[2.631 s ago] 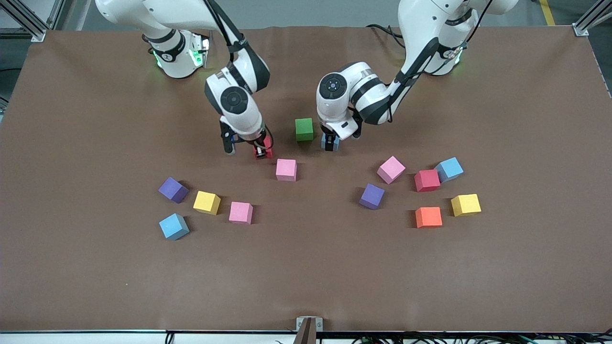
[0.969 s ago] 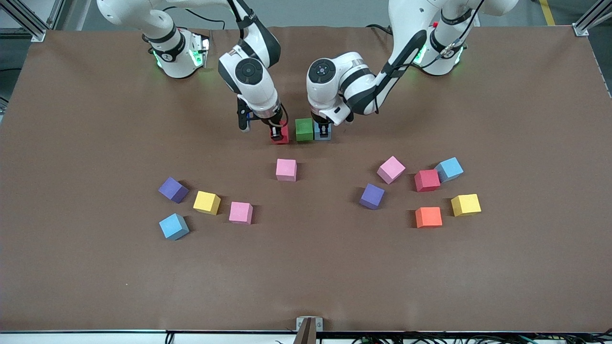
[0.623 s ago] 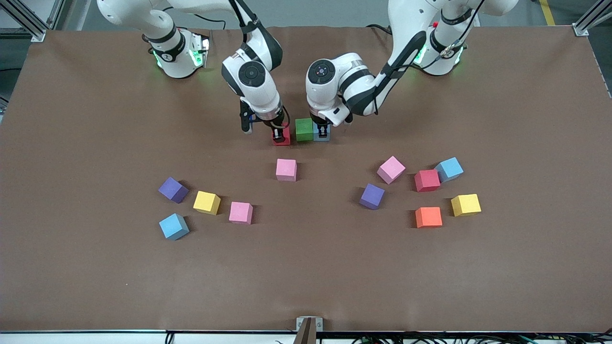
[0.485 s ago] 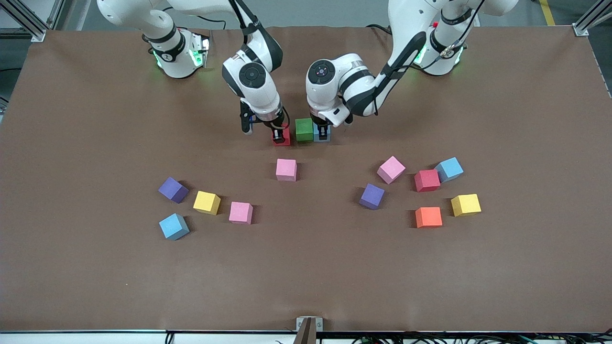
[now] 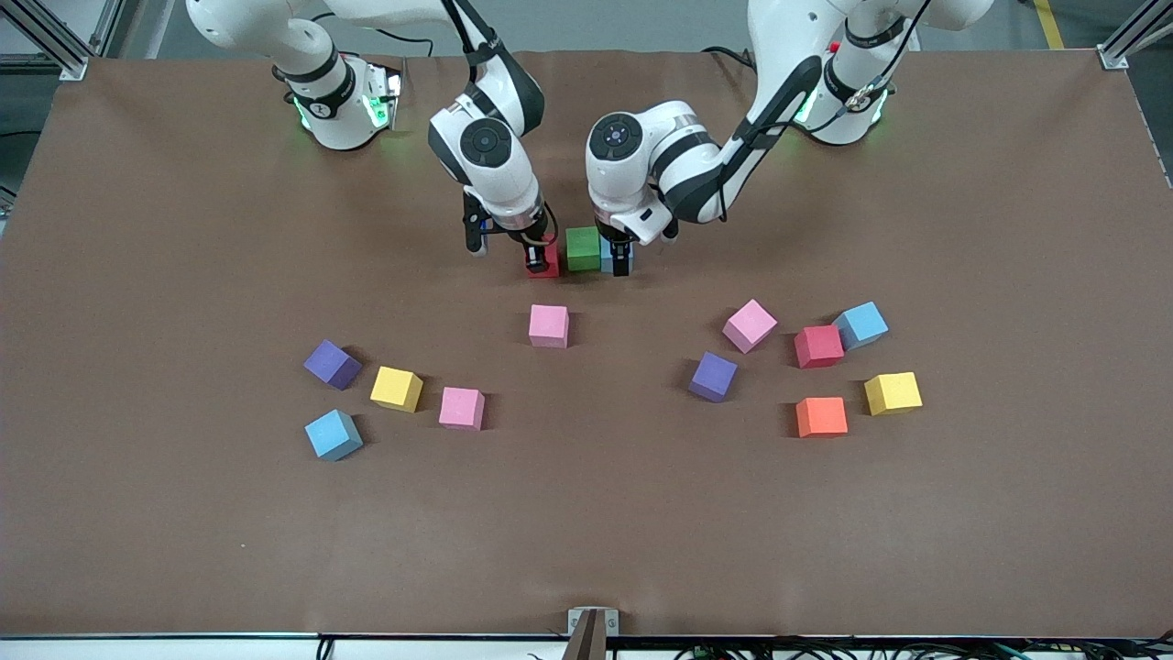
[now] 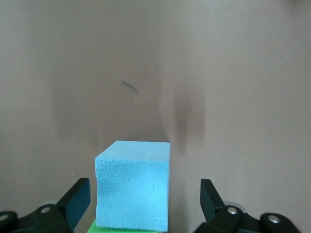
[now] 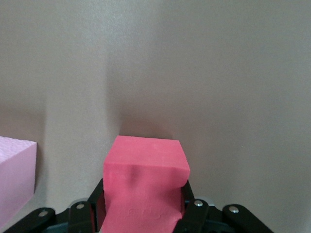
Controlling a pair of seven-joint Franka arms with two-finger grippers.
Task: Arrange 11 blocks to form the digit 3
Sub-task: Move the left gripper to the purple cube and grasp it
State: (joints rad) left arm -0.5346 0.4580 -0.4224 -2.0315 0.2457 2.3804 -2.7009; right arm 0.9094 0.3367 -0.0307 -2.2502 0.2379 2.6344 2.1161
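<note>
Left hand stood low at the light blue block, its fingers spread wide on either side with gaps showing in the left wrist view, so that block sat free on the brown worktop, touching the green block on the side toward the left arm's end. Right hand was clamped narrow on the red block, which was down at the green block's other side, touching it or just short of it; the frames did not settle which. Together the three made a short row whose long axis ran from one arm's end of the worktop toward the other, most likely the first bar of the digit 3. To finish this step well, I would judge that the left hand should lift straight up without dragging the blue cube, and the right hand should press the red cube square and flush against the green one before letting go, faces parallel, so the bar stayed straight. Eleven loose blocks lay nearer the front camera, among them a pink block closest to the row, and pink, purple, yellow, blue, red and orange cubes toward either end, several turned at odd angles.
</note>
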